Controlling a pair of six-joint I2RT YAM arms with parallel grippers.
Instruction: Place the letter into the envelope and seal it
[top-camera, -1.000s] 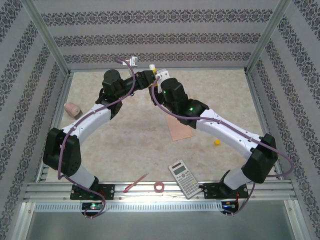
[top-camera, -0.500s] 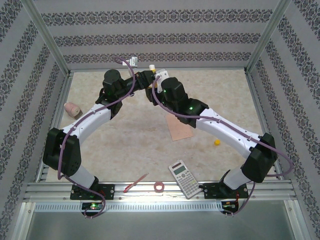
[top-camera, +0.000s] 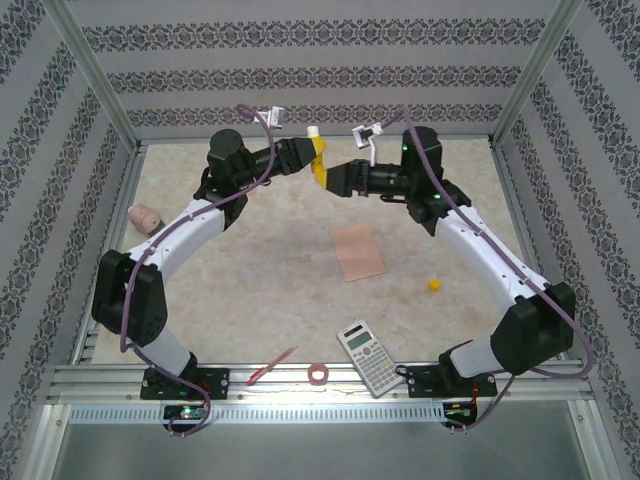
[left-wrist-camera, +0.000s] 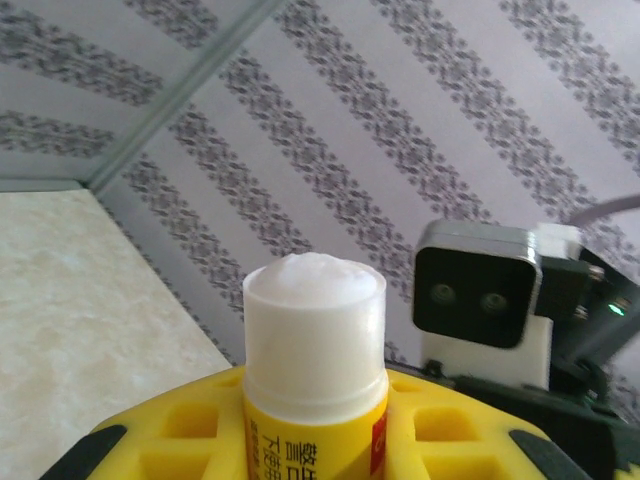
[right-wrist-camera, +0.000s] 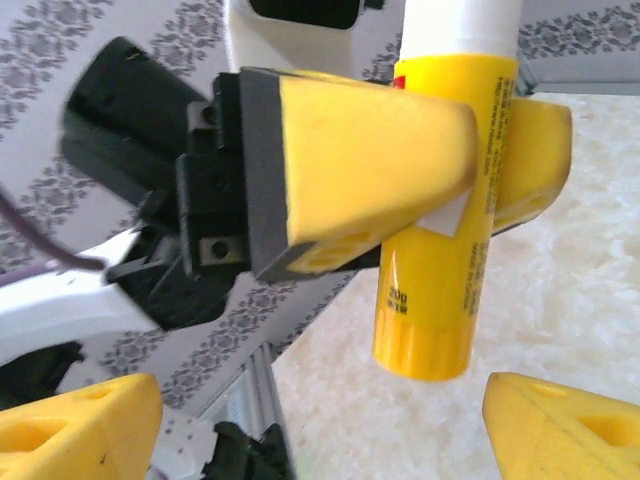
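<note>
Top external view has the envelope (top-camera: 358, 252) lying flat on the desk (top-camera: 250, 260), beyond the calculator (top-camera: 368, 356) and well apart from it. From here I cannot tell whether its flap is open or whether anything is inside. It looks like thin, light paper: limp, likely to slide on the smooth desk under a sideways push, and easy to crease. My judgement is that it is best pinned flat near one edge while the other arm works the flap, not pinched in the middle.

Far beyond the calculator, raised above the desk near the back wall, the left end effector (top-camera: 318, 165) is clamped on the yellow barrel of a glue stick (top-camera: 314, 134). The left wrist view shows the stick upright between the yellow fingers (left-wrist-camera: 150, 440), its white tip bare. The barrel is stiff, smooth plastic, and the tip is soft and will smear.

Right wrist view shows the right end effector (right-wrist-camera: 320, 425) with fingers spread wide apart. It holds nothing and faces the stick from just beside it without touching it. A small yellow thing (top-camera: 434, 284) lies on the desk to the right of the envelope, beyond the calculator
</note>
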